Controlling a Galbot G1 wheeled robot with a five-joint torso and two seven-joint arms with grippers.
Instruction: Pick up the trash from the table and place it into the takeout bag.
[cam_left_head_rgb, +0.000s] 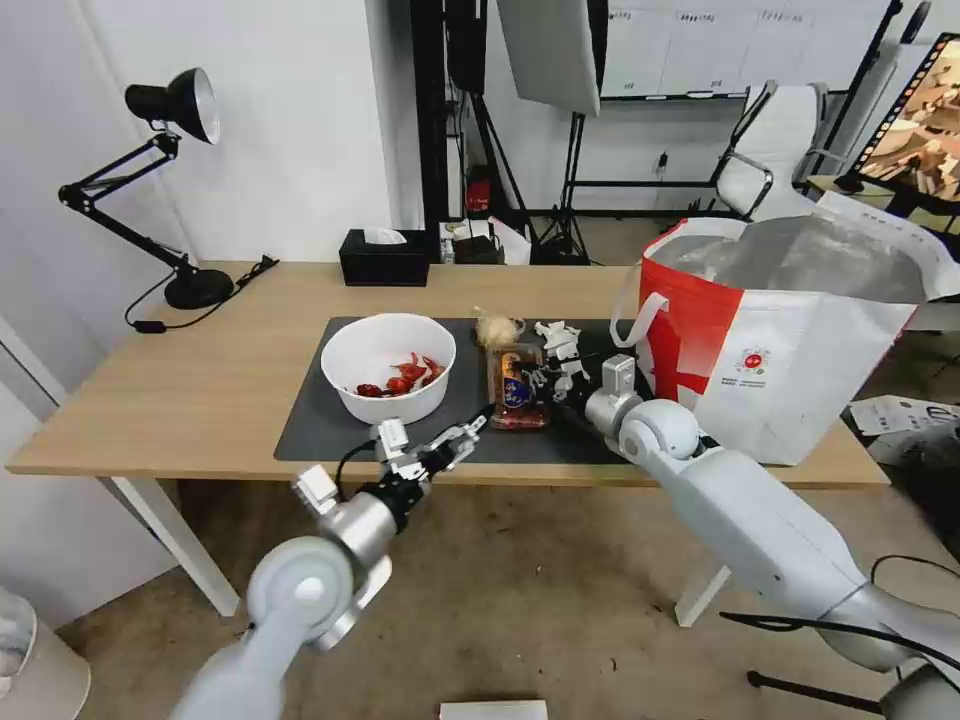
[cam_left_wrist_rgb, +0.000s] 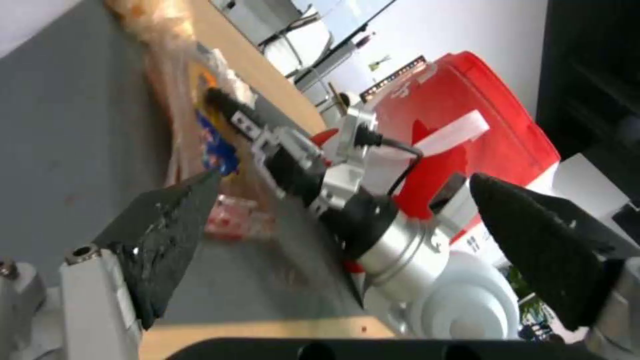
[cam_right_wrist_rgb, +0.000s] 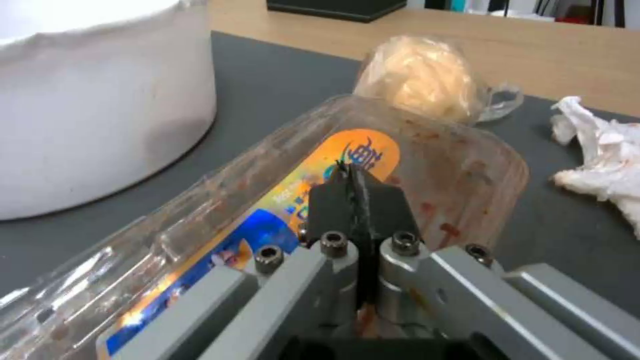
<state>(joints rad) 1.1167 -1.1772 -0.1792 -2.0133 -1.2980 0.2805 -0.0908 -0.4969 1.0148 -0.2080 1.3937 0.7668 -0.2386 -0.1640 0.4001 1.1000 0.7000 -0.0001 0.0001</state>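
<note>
The right end effector (cam_right_wrist_rgb: 353, 200) had its dark pads pinched together on the clear plastic twin-tray box (cam_right_wrist_rgb: 280, 210) with the orange and blue label, which lay on the dark grey mat (cam_left_head_rgb: 320, 425) of the long light-wood surface (cam_left_head_rgb: 200, 380). From the head camera the same box (cam_left_head_rgb: 518, 388) sat mid-mat, just to the right of the white round paper bowl (cam_left_head_rgb: 388, 368) holding red food scraps. Behind the box rested a yellowish plastic wad (cam_left_head_rgb: 496, 327), and to its right a small white tissue wad (cam_left_head_rgb: 558, 340). The left end effector (cam_left_head_rgb: 462, 437) hung at the front edge of the mat, near the bowl and the box, its black fingers (cam_left_wrist_rgb: 160, 235) spread wide and holding nothing. The large white-and-red takeout bag (cam_left_head_rgb: 790, 350) with silver foil lining stood open at the right end of the surface, beside the right arm. A black tissue box (cam_left_head_rgb: 384, 258) sat at the far edge.
</note>
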